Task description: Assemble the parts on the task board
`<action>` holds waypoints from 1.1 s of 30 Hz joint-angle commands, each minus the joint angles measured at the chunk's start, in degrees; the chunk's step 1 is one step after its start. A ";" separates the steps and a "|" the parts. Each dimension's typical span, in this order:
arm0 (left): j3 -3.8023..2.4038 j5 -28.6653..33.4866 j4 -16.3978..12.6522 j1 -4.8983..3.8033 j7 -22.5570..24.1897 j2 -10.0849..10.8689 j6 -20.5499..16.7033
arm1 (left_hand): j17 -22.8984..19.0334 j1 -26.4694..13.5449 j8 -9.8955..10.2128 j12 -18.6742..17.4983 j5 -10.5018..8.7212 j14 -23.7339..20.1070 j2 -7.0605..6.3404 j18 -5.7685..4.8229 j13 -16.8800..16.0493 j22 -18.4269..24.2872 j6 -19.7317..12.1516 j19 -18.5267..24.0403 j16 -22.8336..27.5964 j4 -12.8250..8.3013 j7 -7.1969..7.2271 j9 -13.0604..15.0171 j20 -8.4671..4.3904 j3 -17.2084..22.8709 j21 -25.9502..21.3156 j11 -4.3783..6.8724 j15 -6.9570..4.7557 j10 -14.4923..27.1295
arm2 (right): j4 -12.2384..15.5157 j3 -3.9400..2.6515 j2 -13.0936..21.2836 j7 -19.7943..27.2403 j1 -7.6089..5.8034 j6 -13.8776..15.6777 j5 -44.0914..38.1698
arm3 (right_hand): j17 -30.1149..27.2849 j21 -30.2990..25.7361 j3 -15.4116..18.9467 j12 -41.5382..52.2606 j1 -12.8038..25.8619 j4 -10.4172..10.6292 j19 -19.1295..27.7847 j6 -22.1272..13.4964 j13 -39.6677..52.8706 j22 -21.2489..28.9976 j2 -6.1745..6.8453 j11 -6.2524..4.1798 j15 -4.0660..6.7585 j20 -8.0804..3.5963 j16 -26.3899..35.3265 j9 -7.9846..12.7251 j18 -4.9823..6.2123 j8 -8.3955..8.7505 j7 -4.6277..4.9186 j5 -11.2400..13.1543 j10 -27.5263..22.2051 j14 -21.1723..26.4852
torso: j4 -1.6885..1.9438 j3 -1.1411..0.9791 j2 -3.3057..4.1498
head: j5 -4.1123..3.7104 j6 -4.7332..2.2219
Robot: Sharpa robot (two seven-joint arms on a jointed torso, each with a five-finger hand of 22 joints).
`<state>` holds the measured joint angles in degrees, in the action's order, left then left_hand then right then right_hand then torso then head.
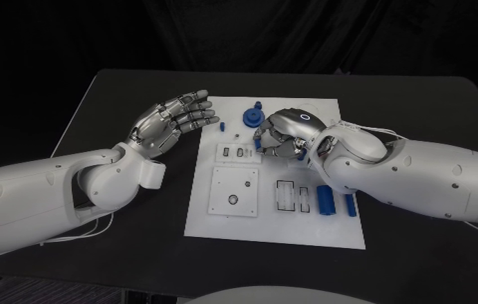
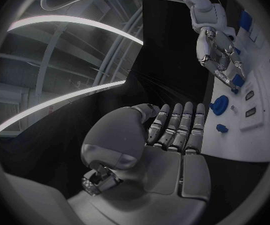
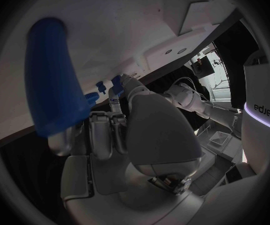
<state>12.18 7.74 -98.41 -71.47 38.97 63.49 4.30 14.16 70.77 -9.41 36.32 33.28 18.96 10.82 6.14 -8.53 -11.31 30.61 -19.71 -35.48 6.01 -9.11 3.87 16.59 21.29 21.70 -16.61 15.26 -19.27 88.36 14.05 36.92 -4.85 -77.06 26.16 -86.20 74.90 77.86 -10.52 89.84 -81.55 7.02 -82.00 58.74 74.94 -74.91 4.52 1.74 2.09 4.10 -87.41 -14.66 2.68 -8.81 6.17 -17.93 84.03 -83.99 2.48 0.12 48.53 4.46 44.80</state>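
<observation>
Right hand (image 1: 282, 137) grips a blue part (image 3: 54, 80) over the task board (image 1: 329, 231).
Left hand (image 1: 175, 123) is empty, fingers apart beside the board.

The white board (image 1: 289, 231) sits mid-table (image 1: 119, 97). Right hand (image 1: 279, 137) is curled over the board's upper middle, holding a blue piece (image 1: 251, 118). Left hand (image 1: 171, 123) hovers just off the board's left edge, fingers apart, nothing in it. Two blue cylinders (image 1: 326, 199) lie near the board's right side.
</observation>
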 commanded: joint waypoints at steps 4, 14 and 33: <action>-0.03 0.31 -0.02 0.12 4.24 -0.13 0.98 | -0.07 -0.59 -0.20 0.39 0.25 0.27 -0.07 -0.80 -0.07 -0.01 0.37 -0.25 -0.38 -0.03 0.11 0.05 -0.03 0.28 0.17 -0.02 -0.01 -0.26 | -0.13 0.04 -0.34 -1.16 0.29 -1.04 -0.44 | 12.60 -0.34 0.22 0.16 0.91 -0.06 0.32 -0.77 15.06 -4.97 -0.13 0.02 0.02 -0.02 0.07 -0.15 1.11 0.59 0.03 0.76 5.97 -5.10 | 0.03 0.01 0.00 | -0.15 0.19; -0.03 0.63 0.05 0.14 4.14 -0.20 1.04 | -0.08 -0.62 -0.23 0.42 0.25 0.32 -0.03 -0.83 -0.07 -0.01 0.41 -0.27 -0.41 -0.02 0.05 0.05 -0.03 0.41 0.19 -0.04 0.02 -0.34 | -0.35 0.04 -0.57 -1.04 0.34 -1.51 -0.44 | 12.36 -0.87 0.80 0.16 1.94 -0.11 0.54 -2.83 15.06 -4.80 0.50 0.64 -0.50 0.43 0.34 -0.31 1.20 2.07 0.73 4.06 5.97 -4.98 | -0.02 -0.05 -0.01 | -0.07 0.49; -0.03 0.72 0.14 0.15 4.07 -0.22 0.97 | -0.08 -0.64 -0.26 0.44 0.27 0.35 0.02 -0.85 -0.06 -0.01 0.46 -0.29 -0.43 -0.02 0.02 0.05 -0.03 0.51 0.19 -0.04 0.03 -0.37 | -0.44 0.04 -0.47 -0.90 0.44 -1.27 -0.44 | 12.34 -1.52 2.21 0.06 2.78 -0.02 0.64 -11.44 14.89 -4.86 0.83 0.38 -0.43 0.56 0.38 1.29 1.33 5.31 1.42 8.62 5.78 -4.94 | -0.01 -0.04 0.00 | -0.20 0.89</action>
<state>12.18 8.23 -98.18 -71.44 38.97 63.32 4.50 14.16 70.77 -9.41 36.55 33.28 18.95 10.82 6.14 -8.52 -11.31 30.61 -19.71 -35.70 6.01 -9.11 3.86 16.59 21.61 21.70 -16.61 15.25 -19.26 87.89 14.09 36.39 -4.96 -76.84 24.85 -86.27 74.91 76.54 -8.60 89.84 -79.28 7.06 -81.59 47.77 74.92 -74.90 5.42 2.48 1.68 4.51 -87.19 -13.50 3.16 -3.87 7.62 -9.50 83.93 -83.98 2.46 0.08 48.53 4.28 45.68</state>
